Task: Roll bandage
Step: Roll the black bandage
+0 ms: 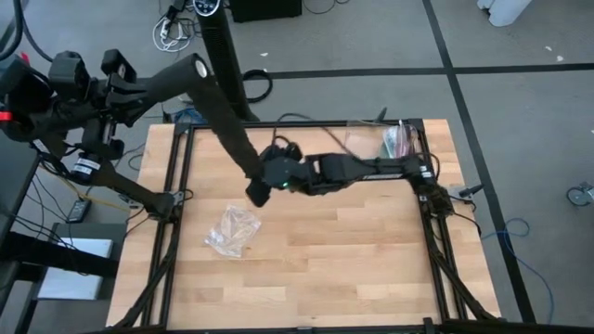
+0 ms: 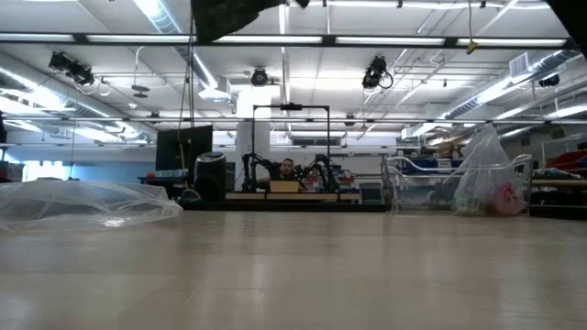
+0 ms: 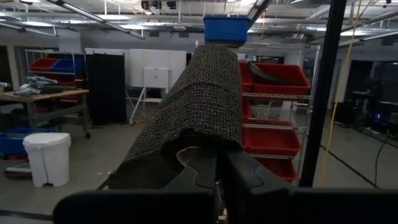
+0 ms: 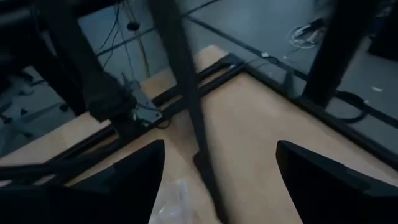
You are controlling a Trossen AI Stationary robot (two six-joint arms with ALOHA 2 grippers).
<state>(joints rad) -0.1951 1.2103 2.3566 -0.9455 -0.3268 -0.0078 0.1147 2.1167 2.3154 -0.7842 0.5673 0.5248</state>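
Note:
The bandage (image 1: 227, 121) (image 1: 197, 67) is a long dark strip. It runs from my left gripper, held high beyond the table's far left corner, down to its free end (image 1: 257, 193) over the table's middle. In the low view only its dark lower end (image 2: 229, 14) shows at the top, well clear of the table. My left gripper (image 3: 217, 171) is shut on the strip's upper end. My right gripper (image 4: 221, 149) is open, with one finger on either side of the hanging strip (image 4: 186, 81) near its lower end, touching nothing. My left gripper pinches the bandage's upper end (image 3: 199, 146) between its two fingers. The woven fabric bulges over the fingertips (image 3: 233, 168) and hides the exact place of contact. The strip hangs from there, slanting down toward the table's middle, clear of the table.
A crumpled clear plastic bag (image 1: 232, 229) lies on the table left of centre and also shows in the low view (image 2: 83, 202). Another clear bag with coloured contents (image 1: 397, 141) stands at the far right corner. Black frame rails (image 1: 176, 232) run along the table's sides.

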